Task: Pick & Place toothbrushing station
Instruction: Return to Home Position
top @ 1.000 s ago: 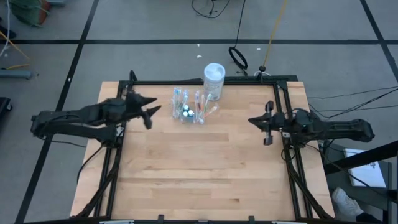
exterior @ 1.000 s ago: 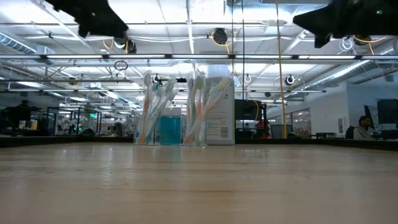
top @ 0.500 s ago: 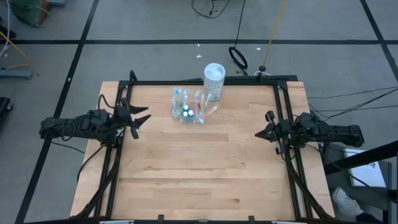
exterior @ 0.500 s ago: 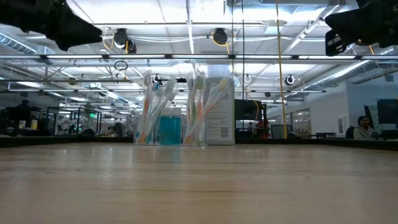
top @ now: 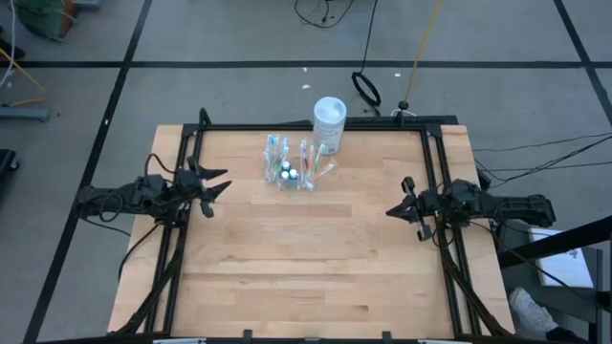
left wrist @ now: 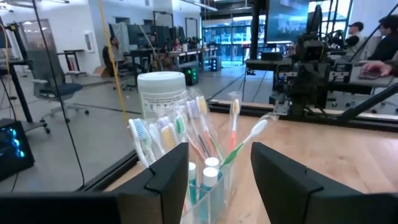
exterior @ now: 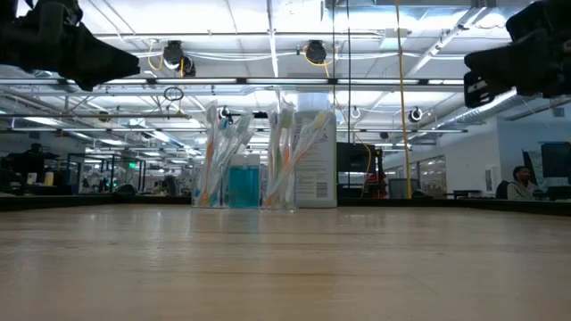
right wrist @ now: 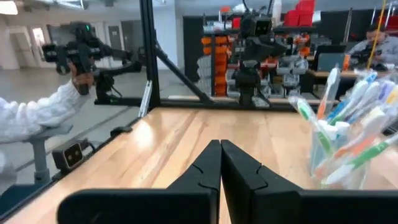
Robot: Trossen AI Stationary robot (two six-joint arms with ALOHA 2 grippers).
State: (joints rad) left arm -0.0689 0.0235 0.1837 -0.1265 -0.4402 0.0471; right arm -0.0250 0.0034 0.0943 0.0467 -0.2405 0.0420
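Wood covers the table, and the clear plastic toothbrushing station stands on it near the far edge, about in the middle. It stands upright with its open top facing up. Its long side runs across the table from left to right. The toothbrushes in it stand on end with their heads up, and some lean outward. Blue mouthwash bottles sit between them. The white tub stands just behind the station, toward its right end.

The left gripper is at the left edge of the table and points at the station. Its jaws are partly open and hold nothing. The right gripper is at the right edge. Its two fingers are pressed together with nothing between them.

The station lies ahead of the left gripper and a bit toward the far side. The left arm is the nearer one. The right gripper is farther from it. Both are well apart from the station.

The station looks full, so the job seems nearly done. The arms likely only need to go to rest. Little could go wrong, since nothing is close enough to bump.
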